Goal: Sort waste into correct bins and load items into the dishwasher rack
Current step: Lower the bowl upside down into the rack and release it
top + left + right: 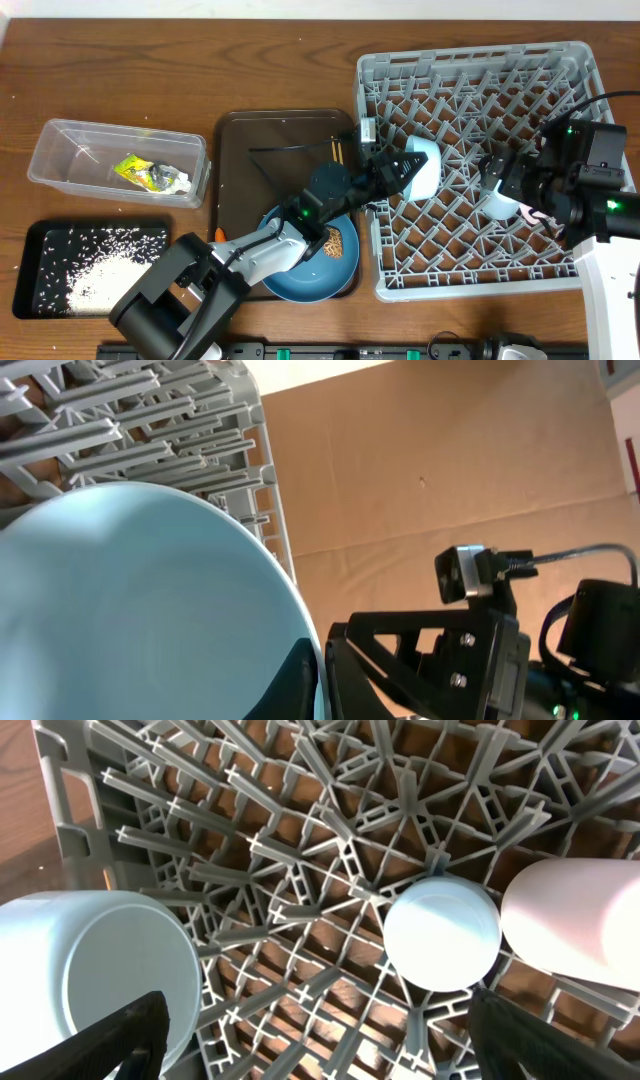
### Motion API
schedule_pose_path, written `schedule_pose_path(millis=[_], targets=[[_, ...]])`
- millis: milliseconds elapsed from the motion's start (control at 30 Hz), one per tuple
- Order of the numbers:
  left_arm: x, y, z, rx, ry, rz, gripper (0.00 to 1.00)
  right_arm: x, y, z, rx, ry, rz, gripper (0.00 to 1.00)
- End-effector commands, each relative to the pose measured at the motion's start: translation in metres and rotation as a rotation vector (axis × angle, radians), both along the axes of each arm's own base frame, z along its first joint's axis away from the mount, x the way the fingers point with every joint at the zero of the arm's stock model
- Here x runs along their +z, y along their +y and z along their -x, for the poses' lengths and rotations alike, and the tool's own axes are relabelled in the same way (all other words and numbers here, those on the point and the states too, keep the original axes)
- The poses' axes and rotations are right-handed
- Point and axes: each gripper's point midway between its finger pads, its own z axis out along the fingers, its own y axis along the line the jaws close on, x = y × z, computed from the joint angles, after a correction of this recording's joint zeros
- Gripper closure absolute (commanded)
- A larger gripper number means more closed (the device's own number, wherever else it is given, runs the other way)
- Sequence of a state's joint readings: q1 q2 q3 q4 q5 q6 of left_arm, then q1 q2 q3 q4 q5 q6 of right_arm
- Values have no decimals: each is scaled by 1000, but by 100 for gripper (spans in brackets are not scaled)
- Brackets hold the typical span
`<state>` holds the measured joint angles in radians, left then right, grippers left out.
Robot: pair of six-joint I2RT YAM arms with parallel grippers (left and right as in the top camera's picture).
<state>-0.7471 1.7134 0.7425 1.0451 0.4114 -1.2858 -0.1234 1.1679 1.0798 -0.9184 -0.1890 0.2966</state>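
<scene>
Check the containers first. The clear tub (pixel 60 150) at the left of the worktop (pixel 150 60) holds the yellow-green wrapper (pixel 146 173) with a scrap of white tissue. Below it in the overhead view, the black tray (pixel 28 285) holds the rice grains (pixel 95 282), partly heaped and partly scattered.

The dark brown serving tray (pixel 280 135) carries the chopsticks (pixel 336 150) at its far end and the blue plate (pixel 300 285) at its near end. The brown food lump (pixel 335 243) lies on the plate.

The grey dishwasher rack (pixel 470 55) holds three vessels:
- the light-blue cup (pixel 427 165) near its left wall
- the white bowl (pixel 442 932) toward the middle
- the pale pink cup (pixel 580 925) just beside the bowl

The left hand (pixel 410 165) is clamped on the light-blue cup, which is tipped on its side over the pegs. The right hand (pixel 315 1010) hangs above the white bowl with its fingers (pixel 130 1035) wide apart, gripping nothing.

Note the limits of view:
- The left arm covers much of the plate.
- Only an orange tip of the carrot (pixel 219 235) shows beside that arm.
- The right arm hides most of the pink cup from overhead.
- You cannot tell whether the bowl's round upward face is its base.
</scene>
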Motion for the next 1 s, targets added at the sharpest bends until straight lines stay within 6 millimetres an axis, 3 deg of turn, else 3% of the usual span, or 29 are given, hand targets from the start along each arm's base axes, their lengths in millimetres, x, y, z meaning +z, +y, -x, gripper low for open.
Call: schedule_pose_path(millis=[0, 233, 400, 533, 633, 767, 967], targets=[[-7, 2, -4, 17, 34, 6, 94, 6, -4, -2, -13, -15, 6, 9], [-10, 2, -5, 21, 41, -1, 93, 6, -4, -1, -13, -11, 5, 9], [-30, 0, -6, 18, 82, -24, 92, 5, -3, 0, -13, -5, 5, 9], [-42, -1, -7, 14, 117, -34, 83, 4, -3, 1, 7, -4, 17, 9], [-42, 2, -11, 21, 117, -32, 71, 4, -3, 1, 9, -4, 19, 9], [-42, 7, -13, 1, 116, -32, 62, 5, -3, 1, 9, -4, 19, 9], [-41, 18, -23, 2, 94, -42, 56, 5, -3, 1, 9, -4, 19, 8]])
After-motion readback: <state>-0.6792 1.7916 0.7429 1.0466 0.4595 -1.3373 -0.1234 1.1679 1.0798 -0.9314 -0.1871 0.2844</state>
